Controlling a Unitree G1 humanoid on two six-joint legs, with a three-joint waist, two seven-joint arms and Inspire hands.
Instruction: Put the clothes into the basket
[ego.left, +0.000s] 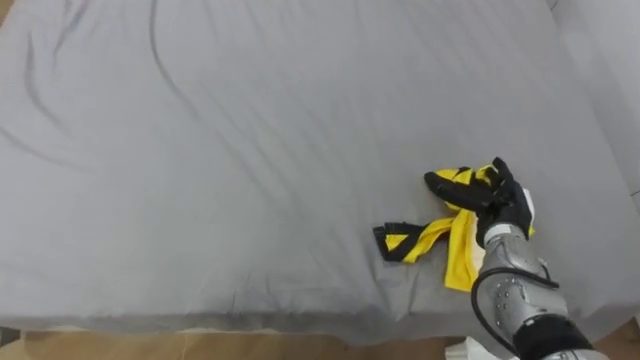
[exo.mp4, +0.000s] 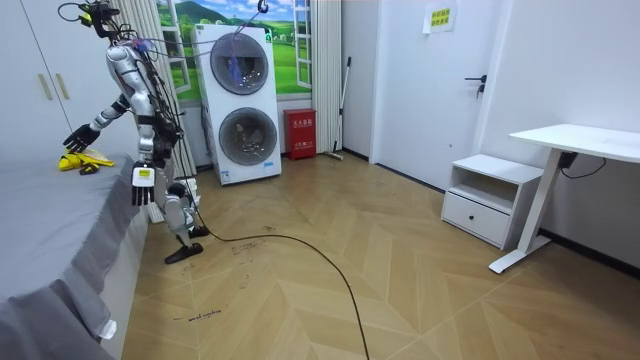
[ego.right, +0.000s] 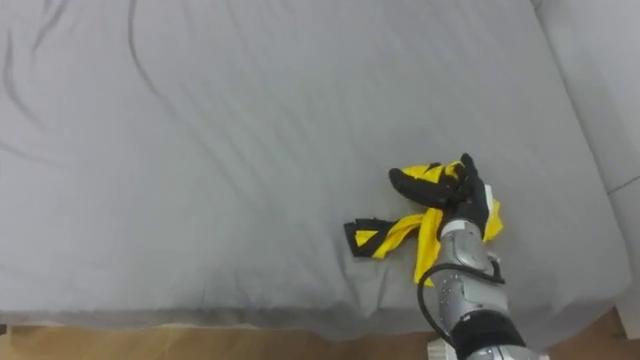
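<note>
A yellow and black garment lies crumpled near the right front edge of the grey bed. My right hand rests on the garment's upper part, fingers spread over the cloth and not closed round it. In the room view I stand at the bedside, right hand stretched out over the garment. My left hand hangs at my side with relaxed fingers and holds nothing.
The bed sheet is wrinkled, and its front edge drops to a wooden floor. Behind me stand a stacked washer and dryer, a red box, a white nightstand and a white desk.
</note>
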